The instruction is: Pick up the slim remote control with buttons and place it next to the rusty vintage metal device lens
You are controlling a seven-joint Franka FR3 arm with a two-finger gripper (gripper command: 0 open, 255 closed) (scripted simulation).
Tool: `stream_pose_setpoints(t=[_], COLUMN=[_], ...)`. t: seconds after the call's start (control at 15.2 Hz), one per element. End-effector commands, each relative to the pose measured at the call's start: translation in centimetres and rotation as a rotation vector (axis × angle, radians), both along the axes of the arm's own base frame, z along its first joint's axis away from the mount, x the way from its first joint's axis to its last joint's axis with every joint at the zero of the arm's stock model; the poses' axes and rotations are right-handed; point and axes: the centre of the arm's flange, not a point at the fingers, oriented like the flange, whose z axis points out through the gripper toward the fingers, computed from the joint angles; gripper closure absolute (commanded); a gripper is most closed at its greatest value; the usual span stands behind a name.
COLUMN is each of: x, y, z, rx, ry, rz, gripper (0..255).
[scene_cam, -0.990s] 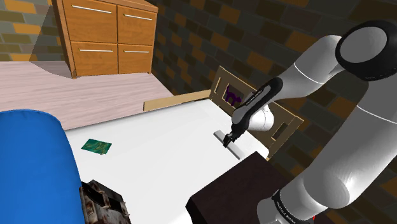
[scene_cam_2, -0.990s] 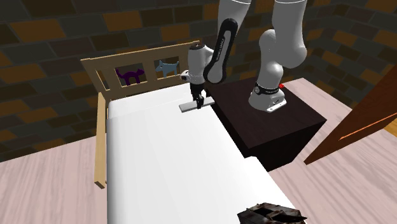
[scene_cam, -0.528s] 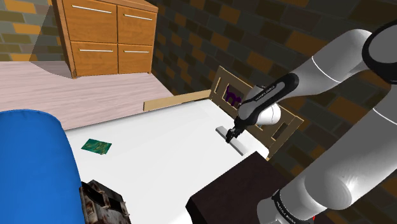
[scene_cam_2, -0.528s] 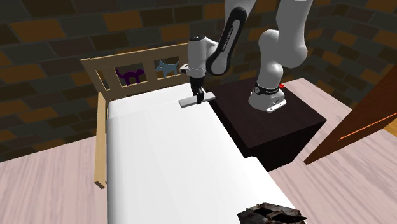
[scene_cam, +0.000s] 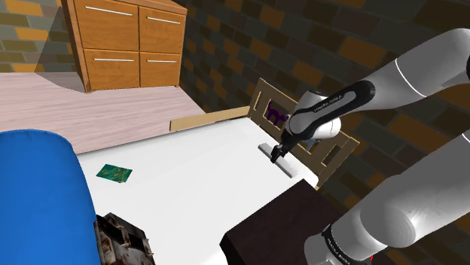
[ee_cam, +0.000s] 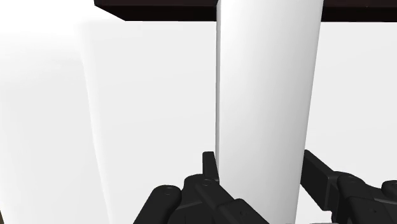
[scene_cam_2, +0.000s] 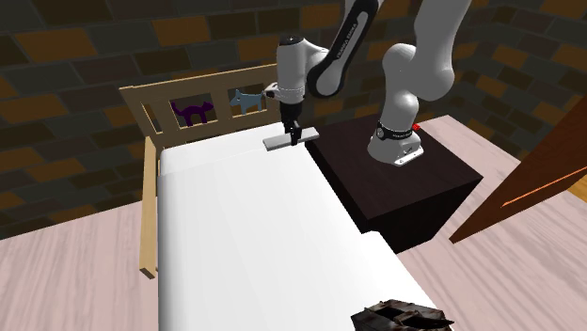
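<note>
Firmly held: remote at the headboard end

Black gripper (scene_cam_2: pixel 293 137) clasps the slim pale remote (scene_cam_2: pixel 272 144) just above the white bed (scene_cam_2: pixel 235 235), its length parallel to the headboard (scene_cam_2: pixel 150 99). The rusty device (scene_cam_2: pixel 400 315) lies well apart, at the opposite end.

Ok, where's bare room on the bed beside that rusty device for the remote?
The widest bare stretch of white bed lies between the green card, the rusty device and the dark stand. Tight spot: the device's other side, hemmed by the blue object.
</note>
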Motion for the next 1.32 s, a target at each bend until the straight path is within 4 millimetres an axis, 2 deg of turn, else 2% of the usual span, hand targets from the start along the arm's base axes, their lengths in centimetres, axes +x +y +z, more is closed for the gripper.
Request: stream_pose_setpoints(t=[0.0, 1.25], x=[-0.1, -0.1], y=[0.0, 0.0], z=[1.1, 11.1], rx=[0.0, 0.0], ry=[0.0, 0.0], rz=[0.0, 0.0], gripper=[255, 255])
